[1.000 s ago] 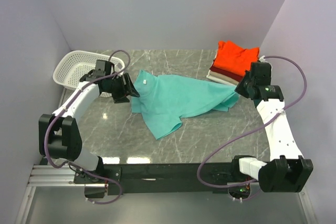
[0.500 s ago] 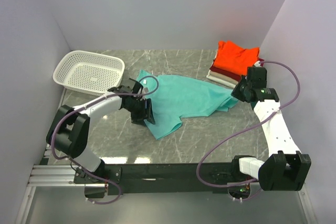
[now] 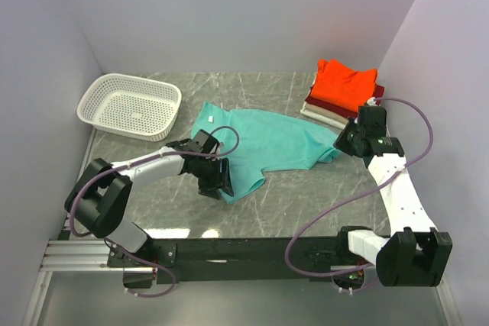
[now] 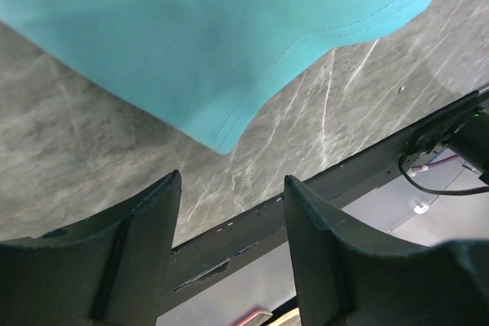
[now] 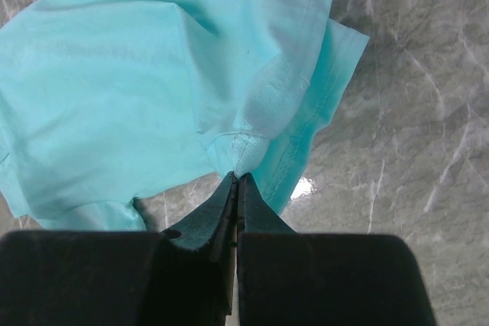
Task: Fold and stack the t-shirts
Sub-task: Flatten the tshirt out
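Note:
The teal t-shirt (image 3: 267,139) lies crumpled and spread on the marble table. My left gripper (image 3: 219,181) hovers over its near left corner. In the left wrist view that gripper (image 4: 232,181) is open with nothing between its fingers, and the shirt's hem corner (image 4: 221,139) lies just beyond the tips. My right gripper (image 3: 341,143) is at the shirt's right edge. In the right wrist view it (image 5: 237,177) is shut on a bunched fold of the teal t-shirt (image 5: 114,89). Folded t-shirts (image 3: 345,85) are stacked at the back right: orange-red on top, dark red and cream beneath.
A white mesh basket (image 3: 130,104) stands at the back left. The black front rail (image 4: 367,166) of the table runs just beyond the left gripper. Walls close in on the left, the back and the right.
The left arm has swung from beside the basket down to the shirt's near left corner. The right gripper has crept slightly left, still pinching the shirt.

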You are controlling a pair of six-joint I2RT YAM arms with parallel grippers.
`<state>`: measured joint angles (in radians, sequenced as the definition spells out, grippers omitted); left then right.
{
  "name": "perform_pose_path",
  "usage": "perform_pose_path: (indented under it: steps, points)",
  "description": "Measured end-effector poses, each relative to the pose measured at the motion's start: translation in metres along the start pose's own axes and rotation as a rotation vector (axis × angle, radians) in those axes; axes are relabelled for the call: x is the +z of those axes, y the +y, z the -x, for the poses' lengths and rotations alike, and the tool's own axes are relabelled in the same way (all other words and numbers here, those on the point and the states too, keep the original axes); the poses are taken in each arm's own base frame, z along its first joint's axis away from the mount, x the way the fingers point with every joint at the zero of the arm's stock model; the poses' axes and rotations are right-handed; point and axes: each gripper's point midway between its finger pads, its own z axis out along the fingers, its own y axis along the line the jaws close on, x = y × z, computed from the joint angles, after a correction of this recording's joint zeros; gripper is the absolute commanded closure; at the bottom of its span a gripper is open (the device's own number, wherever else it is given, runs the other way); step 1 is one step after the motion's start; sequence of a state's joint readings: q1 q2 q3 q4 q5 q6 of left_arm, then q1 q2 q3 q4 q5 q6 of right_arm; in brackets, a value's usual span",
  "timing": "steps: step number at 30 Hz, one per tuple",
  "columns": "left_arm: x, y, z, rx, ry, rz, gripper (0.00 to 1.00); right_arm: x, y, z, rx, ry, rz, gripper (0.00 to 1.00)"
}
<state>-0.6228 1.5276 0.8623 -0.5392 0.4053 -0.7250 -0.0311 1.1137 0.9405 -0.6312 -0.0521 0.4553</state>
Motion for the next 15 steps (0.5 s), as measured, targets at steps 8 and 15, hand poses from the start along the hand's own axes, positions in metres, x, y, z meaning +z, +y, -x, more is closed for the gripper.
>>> perform_pose_path:
  steps: [8,15]
  points:
    - [0.017,-0.001,0.000,0.007,0.016,0.059,0.42,-0.005,0.003,0.003,-0.003,-0.017,0.019,1.00]
    - [0.025,0.003,0.002,0.020,0.011,0.114,0.49,-0.005,0.005,0.002,-0.004,-0.013,0.029,1.00]
